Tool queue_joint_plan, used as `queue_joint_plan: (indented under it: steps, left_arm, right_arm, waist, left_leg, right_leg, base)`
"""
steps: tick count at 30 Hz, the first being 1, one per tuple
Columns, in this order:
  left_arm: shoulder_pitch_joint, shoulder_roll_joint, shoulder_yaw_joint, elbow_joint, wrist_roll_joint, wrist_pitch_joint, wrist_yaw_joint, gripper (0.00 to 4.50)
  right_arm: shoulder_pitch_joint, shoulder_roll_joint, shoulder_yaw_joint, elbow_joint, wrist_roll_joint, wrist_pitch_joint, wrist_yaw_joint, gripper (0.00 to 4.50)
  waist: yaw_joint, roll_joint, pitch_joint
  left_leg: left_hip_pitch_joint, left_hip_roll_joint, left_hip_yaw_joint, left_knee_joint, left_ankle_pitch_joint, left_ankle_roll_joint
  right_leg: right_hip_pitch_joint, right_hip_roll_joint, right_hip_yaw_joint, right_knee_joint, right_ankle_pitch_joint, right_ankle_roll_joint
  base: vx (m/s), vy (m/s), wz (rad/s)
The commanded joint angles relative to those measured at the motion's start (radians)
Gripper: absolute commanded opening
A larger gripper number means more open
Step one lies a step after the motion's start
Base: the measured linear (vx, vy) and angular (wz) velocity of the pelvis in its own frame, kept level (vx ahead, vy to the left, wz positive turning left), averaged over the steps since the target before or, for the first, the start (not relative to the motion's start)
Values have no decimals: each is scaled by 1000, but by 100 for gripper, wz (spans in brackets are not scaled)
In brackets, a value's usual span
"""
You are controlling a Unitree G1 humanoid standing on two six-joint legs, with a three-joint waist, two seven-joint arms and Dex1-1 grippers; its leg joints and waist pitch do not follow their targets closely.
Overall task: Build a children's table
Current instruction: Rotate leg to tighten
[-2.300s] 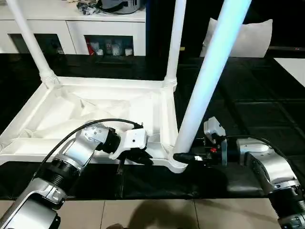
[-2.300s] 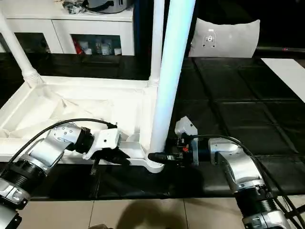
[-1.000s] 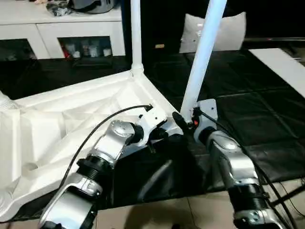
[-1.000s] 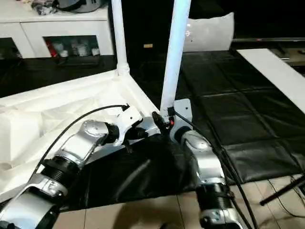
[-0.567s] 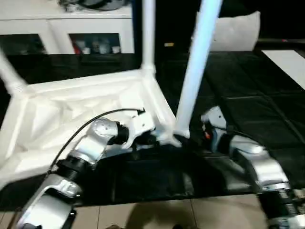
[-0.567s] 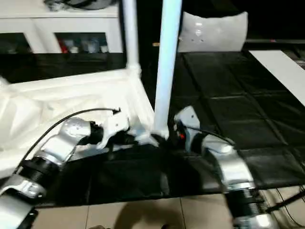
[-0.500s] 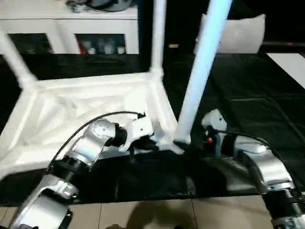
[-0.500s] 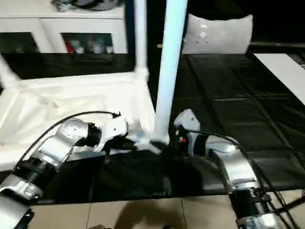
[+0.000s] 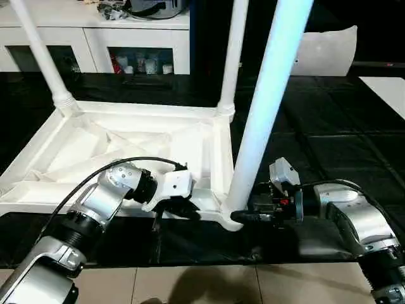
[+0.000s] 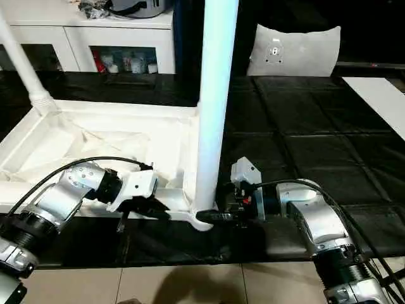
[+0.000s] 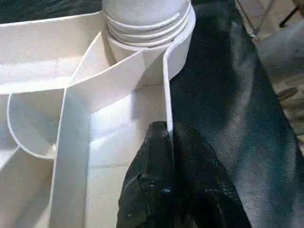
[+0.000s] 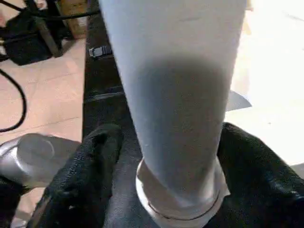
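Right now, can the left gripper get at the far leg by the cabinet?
Probably not yet. The left gripper is shut on the near rim of the tabletop, and the far leg stands across the whole upturned top.

**White table parts on a black quilted mat**

The children's table (image 9: pixel 126 142) is white all over, and its nearest leg (image 9: pixel 266 107) has a pale blue tint. Under it the mat (image 9: pixel 329 145) is black with a square quilted pattern. At the bottom of the frame the floor (image 9: pixel 209 285) is beige tile. The forearms (image 9: pixel 95 206) are silver, and each gripper, left (image 9: pixel 180 212) and right (image 9: pixel 243 217), has black fingers. At upper left the cabinet (image 9: pixel 95 28) is white.
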Motion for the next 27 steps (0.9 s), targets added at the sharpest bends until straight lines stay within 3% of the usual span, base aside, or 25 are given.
queue_joint_plan:
  steps: [1,4,14,15,22,23,25,26,27]
  left_arm:
    - [-1,3,-30,-29,2,-25,-39,0]
    - [-4,2,-31,-23,5,-31,-40,0]
    - [-9,3,-31,-24,-1,-23,-52,0]
    - [-8,3,-30,-24,-3,-19,-53,0]
    - [-27,-37,2,-8,-2,81,30,0]
    - [-45,-74,34,7,-9,137,105,0]
    - [-60,-106,58,15,-9,184,174,0]
    - [-69,-129,74,18,-9,215,223,0]
    - [-72,-139,81,20,-9,226,244,0]
  right_arm:
    - [-22,-14,8,2,16,5,25,304]
    - [-23,-16,11,3,15,1,30,272]
    - [-15,-20,24,-12,24,29,57,200]
    - [-12,-19,25,-16,26,34,57,198]
    - [24,50,2,-101,57,157,-82,194]
    - [29,86,2,-103,18,162,-172,194]
    - [26,122,-1,-91,-25,166,-265,194]
    - [20,154,-12,-76,-48,174,-339,194]
    - [17,169,-20,-69,-55,179,-372,194]
  waist:
    - [-3,-15,-75]
    - [-1,-13,-76]
    - [-2,-16,-74]
    - [-2,-10,-74]
    - [-6,-13,-72]
    - [-8,-5,-69]
    - [-16,-11,-68]
    - [-20,-3,-68]
    - [-27,-6,-67]
  left_leg:
    - [15,50,-15,-78,-277,31]
    - [14,50,-14,-78,-265,30]
    - [16,48,-15,-78,-290,24]
    - [16,48,-15,-79,-294,23]
    - [16,46,-17,-80,-299,12]
    - [20,41,-17,-77,-318,3]
    - [22,35,-19,-73,-331,-11]
    - [24,35,-23,-73,-347,-18]
    - [22,34,-23,-73,-357,-17]
  right_leg:
    - [48,-59,64,-72,-418,-155]
    - [49,-59,65,-71,-400,-159]
    - [47,-60,64,-79,-459,-139]
    - [47,-59,64,-80,-459,-138]
    - [46,-58,63,-81,-476,-131]
    - [44,-59,58,-90,-535,-109]
    - [41,-57,49,-100,-589,-82]
    - [40,-58,44,-104,-615,-66]
    - [39,-55,41,-109,-623,-58]
  base:
    - [0,0,0]
    - [0,0,0]
    - [0,0,0]
    - [0,0,0]
    - [0,0,0]
    - [0,0,0]
    - [0,0,0]
    - [0,0,0]
    - [0,0,0]
